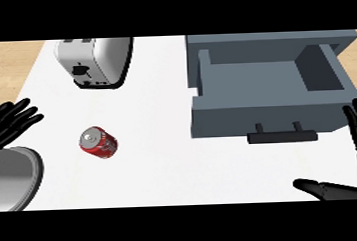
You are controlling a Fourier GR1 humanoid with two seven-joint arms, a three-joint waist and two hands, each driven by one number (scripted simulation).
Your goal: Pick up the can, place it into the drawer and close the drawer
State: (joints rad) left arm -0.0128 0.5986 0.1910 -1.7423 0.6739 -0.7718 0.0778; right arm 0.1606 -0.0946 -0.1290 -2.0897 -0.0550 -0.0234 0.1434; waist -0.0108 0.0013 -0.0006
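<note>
White counter (160, 143), can (98, 142) standing near open left hand (10, 123)

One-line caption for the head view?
Red can stands on white counter, grey drawer open, both hands open.

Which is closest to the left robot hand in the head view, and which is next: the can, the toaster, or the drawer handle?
From the left robot hand, at the view's left edge:
1. Can, standing just to its right on the counter.
2. Toaster, farther up, near the counter's back edge.
3. Drawer handle, far over on the right side, at the front of the open drawer.
</note>
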